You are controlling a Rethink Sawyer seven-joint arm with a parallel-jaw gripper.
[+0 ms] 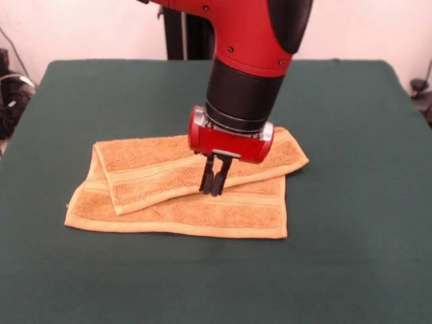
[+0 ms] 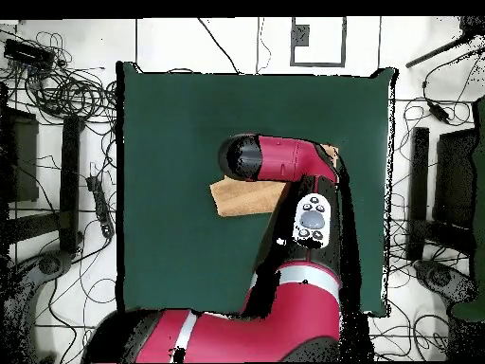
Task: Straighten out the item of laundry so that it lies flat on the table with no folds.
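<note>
The arm (image 1: 253, 40) is glossy red with a black oval side panel, small dark screws and a black cylindrical wrist, ending in a red drum with silver end caps and a black gripper (image 1: 215, 183); overhead, a grey button pad (image 2: 312, 219).

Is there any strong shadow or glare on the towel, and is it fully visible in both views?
Front view: soft, even light, no glare on the towel, only a faint shadow under the gripper. Overhead view: the arm covers most of the towel, only two parts show.
</note>
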